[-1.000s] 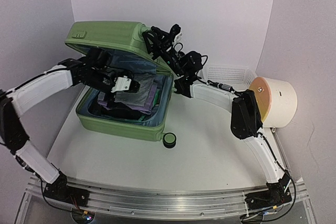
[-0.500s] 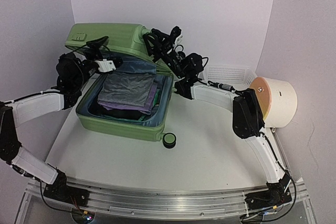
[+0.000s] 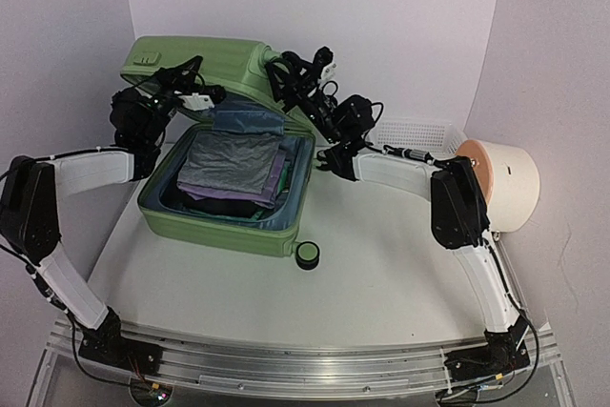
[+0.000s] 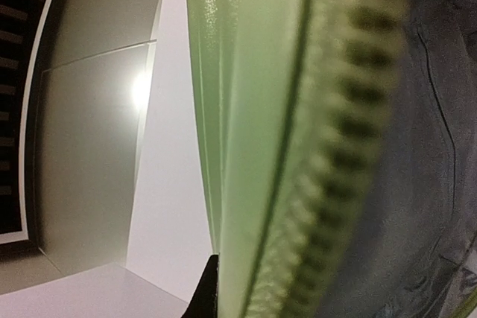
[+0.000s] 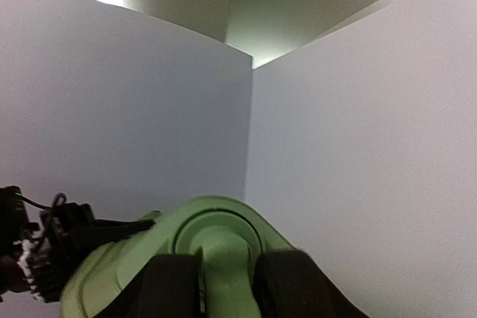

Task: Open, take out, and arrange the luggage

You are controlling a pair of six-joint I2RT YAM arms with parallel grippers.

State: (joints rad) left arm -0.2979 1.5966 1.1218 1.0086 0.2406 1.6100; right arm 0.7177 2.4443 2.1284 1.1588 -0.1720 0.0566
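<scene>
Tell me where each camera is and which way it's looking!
Top camera: above and behind the arms, looking down at the open luggage; both arms show.
Left wrist: pressed close to the lid's edge, looking up along it; one dark fingertip shows.
Right wrist: at the lid's corner, facing up toward the walls; both claw fingers show.
All three share the green luggage.
</scene>
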